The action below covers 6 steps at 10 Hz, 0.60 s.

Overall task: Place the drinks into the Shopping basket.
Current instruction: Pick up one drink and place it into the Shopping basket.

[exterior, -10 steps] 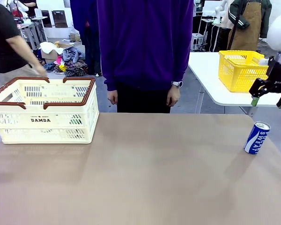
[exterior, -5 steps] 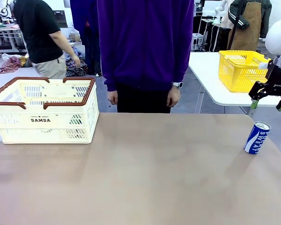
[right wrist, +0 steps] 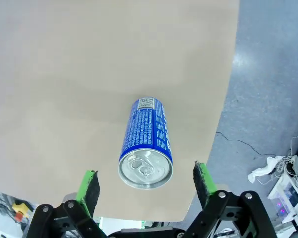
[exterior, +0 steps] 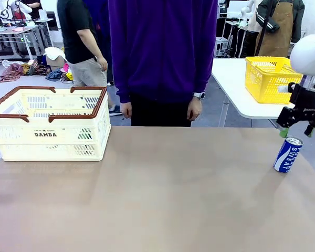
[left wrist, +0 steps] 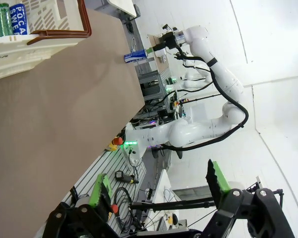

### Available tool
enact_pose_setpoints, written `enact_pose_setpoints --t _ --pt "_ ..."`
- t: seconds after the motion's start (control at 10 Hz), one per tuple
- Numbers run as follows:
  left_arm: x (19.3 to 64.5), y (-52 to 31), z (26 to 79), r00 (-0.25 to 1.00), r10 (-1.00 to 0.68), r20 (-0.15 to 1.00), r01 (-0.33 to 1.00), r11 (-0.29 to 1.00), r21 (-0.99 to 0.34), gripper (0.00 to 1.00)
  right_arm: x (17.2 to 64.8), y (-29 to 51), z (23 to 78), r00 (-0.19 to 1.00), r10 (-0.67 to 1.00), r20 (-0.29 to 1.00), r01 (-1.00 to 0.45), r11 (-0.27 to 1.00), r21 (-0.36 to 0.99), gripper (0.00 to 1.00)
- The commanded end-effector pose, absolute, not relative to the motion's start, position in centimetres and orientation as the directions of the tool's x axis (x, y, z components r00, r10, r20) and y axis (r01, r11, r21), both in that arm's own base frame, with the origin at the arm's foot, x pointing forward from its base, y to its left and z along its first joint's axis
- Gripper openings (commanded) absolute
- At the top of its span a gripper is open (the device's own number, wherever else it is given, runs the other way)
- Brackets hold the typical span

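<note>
Table (exterior: 163,199): tan top, bare across the near and middle ground. Blue-and-white can (exterior: 288,154): upright near the table's right edge, silver top up. Right gripper (exterior: 297,127): poised directly above that can, jaws spread wide and empty; in the right wrist view the can (right wrist: 146,150) sits centred between the green pads (right wrist: 88,184), neither touching it. Advised handling: descend straight, keep the can centred, close below the rim on the body so it does not tip. Left gripper (left wrist: 161,186): raised off the table, jaws wide apart, holding nothing. Shopping basket (exterior: 50,126): far left of the table, well apart from the can. Contents: a green can (left wrist: 1,19) and a blue can (left wrist: 20,18).
</note>
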<state>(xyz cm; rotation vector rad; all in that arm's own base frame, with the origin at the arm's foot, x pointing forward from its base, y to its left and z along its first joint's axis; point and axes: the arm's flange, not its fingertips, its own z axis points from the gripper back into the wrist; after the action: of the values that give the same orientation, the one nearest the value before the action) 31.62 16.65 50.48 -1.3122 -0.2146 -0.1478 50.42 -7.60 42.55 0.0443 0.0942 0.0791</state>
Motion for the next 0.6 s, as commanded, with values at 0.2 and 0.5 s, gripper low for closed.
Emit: enact_pose_setpoints --t 0.2,0.5 --pt "31.4 16.5 50.7 0.972 0.012 0.234 0.224 0.246 -0.943 1.00 50.8 -7.6 39.9 0.978 0.185 -0.099 -0.184 0.983 0.017 1.00" --pt "31.4 16.5 50.7 0.972 0.012 0.234 0.224 0.246 -0.943 1.00 51.0 -7.4 38.7 0.975 0.169 -0.143 -0.166 0.986 0.033 1.00"
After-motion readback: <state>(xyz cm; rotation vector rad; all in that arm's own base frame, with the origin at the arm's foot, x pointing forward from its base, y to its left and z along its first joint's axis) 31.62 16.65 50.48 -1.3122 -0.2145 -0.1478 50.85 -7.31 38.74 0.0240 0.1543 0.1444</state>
